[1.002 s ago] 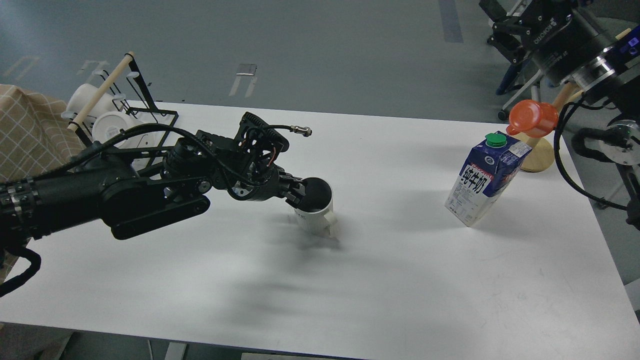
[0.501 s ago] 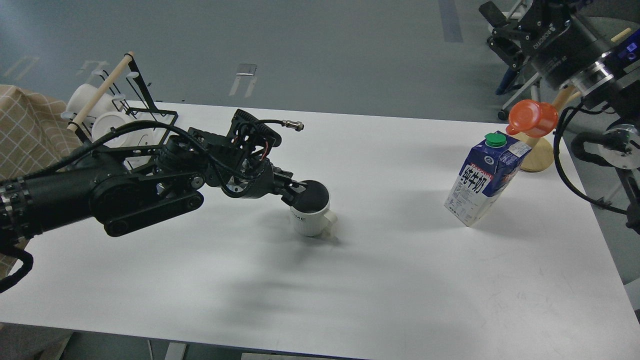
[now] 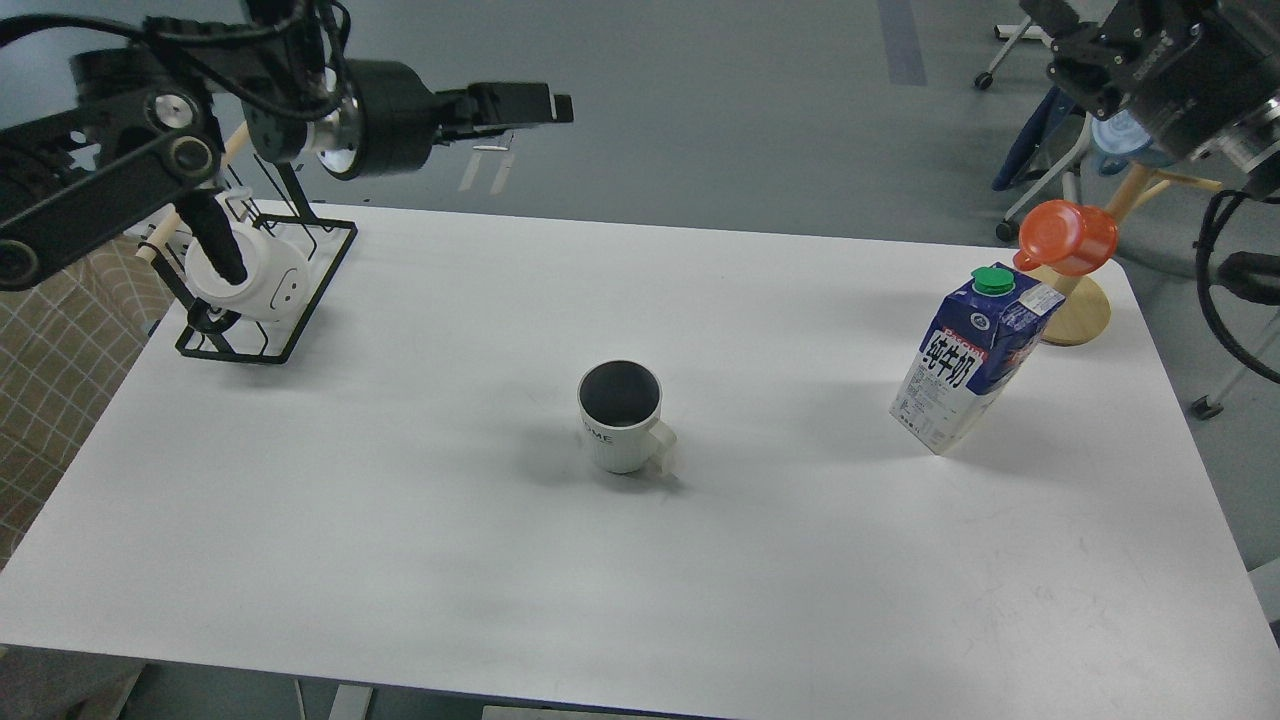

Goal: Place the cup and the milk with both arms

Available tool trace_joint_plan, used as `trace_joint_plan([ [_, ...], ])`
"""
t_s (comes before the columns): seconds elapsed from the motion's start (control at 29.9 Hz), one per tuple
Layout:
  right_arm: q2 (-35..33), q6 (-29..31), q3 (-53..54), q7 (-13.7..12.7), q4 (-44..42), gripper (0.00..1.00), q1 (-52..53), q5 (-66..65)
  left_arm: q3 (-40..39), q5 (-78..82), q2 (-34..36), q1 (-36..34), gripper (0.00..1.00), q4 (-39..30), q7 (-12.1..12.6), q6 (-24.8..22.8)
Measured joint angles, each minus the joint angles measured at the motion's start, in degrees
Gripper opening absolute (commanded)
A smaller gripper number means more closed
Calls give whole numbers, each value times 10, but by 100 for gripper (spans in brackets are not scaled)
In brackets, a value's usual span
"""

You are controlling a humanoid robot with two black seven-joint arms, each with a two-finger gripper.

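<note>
A white cup with a dark inside stands upright near the middle of the white table, its handle toward the front right. A blue and white milk carton with a green cap stands at the right, leaning a little. My left gripper is raised above the table's far left edge, well away from the cup, empty, with its fingers slightly apart. My right gripper is at the top right, beyond the table; its fingers run off the frame's top edge.
A black wire rack with white cups stands at the far left corner, under my left arm. An orange cup hangs on a wooden stand at the far right corner, just behind the carton. Chair legs are on the floor beyond.
My left gripper has let go of the cup and risen up and back to the far left. The cup stays upright on the table. My right arm has moved slightly and turned.
</note>
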Motion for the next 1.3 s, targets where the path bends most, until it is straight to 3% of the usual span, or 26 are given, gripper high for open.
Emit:
trace_joint_plan([
  [0.17,-81,1,-1,22,46,100,-10,-82,-57,-95,-4,23,99,23,0,0],
  [0.43,-203,-16,-7,118,99,100,-67,-217,-62,-128,-12,54,99,27,0,0],
  [0.5,-229,-31,-7,131,105,100,-81,-241,-62,-128,-14,57,99,28,0,0],
  [0.77,-256,-147,-8,136,111,100,-153,-415,-63,-129,-24,64,99,29,-2,0],
  [1.3,-248,-381,-10,136,129,100,-355,-619,-63,-128,-36,72,99,29,-3,0],
])
